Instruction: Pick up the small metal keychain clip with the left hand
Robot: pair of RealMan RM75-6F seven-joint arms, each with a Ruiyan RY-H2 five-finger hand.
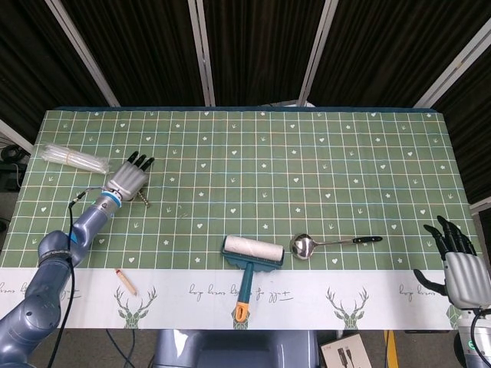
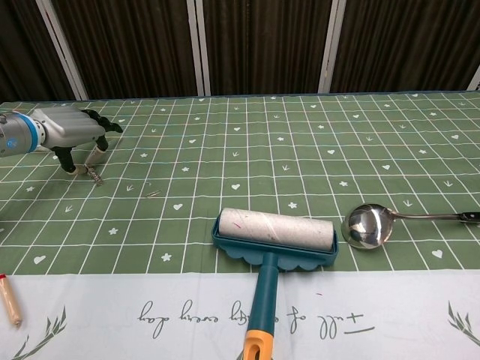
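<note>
The small metal keychain clip (image 1: 145, 200) lies on the green checked cloth at the far left, just right of my left hand (image 1: 128, 180). In the chest view the clip (image 2: 96, 175) lies slanted on the cloth under a fingertip (image 2: 93, 157) that touches its top end. The left hand (image 2: 69, 133) arches low over the cloth, its thumb (image 2: 67, 163) set down apart from that finger, with nothing pinched between them. My right hand (image 1: 459, 265) hangs over the table's front right corner, fingers spread and empty.
A teal lint roller (image 1: 250, 259) with an orange-tipped handle lies front centre, a metal ladle (image 1: 330, 244) to its right. A clear bundle of straws (image 1: 74, 159) lies behind the left hand. A wooden pencil stub (image 1: 125, 282) sits on the white front border.
</note>
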